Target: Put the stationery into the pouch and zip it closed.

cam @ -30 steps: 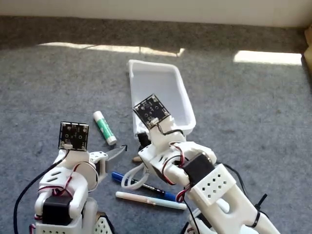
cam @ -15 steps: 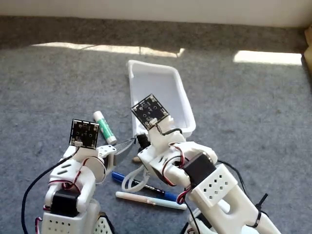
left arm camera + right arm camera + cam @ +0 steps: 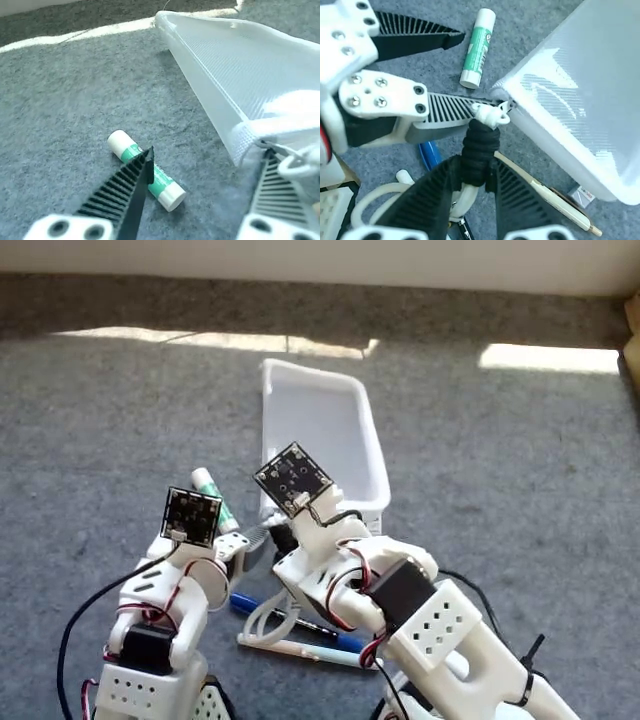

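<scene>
Losing the near end of the pouch [image 3: 322, 425] behind the right arm [image 3: 430, 625] in the high view. Also losing part of the glue stick [image 3: 206, 480] behind the black wrist board [image 3: 192, 516] of the left arm [image 3: 160, 640]. Getting the blue pen [image 3: 248, 604] and white pen [image 3: 305, 649] cut off by the right arm and its cabling. Not making out whether the left claw's far finger is touching the pouch corner or just sitting beside it.

Looking at a long, white, see-through mesh pouch on grey carpet [image 3: 500, 490], its near end held up by the cord in the right claw. Seeing its near corner ending in a white bead [image 3: 492, 114] on a black zip cord [image 3: 479, 142]. Looking at a white glue stick with a green label, lying on its side near that corner, apart from the pouch.

Reading the right claw [image 3: 476, 167] as clamped on the black zip cord, with the bead and pouch corner just beyond its tips. Reading the left claw [image 3: 210, 151] as spread wide and gripping nothing. Seeing one of its fingertips by the glue stick and the other at the pouch corner next to the bead, with the glue stick lying across the mouth of the gap. Seeing both pens back near the arm bases, on the arms' side of both claws and apart from the pouch.
</scene>
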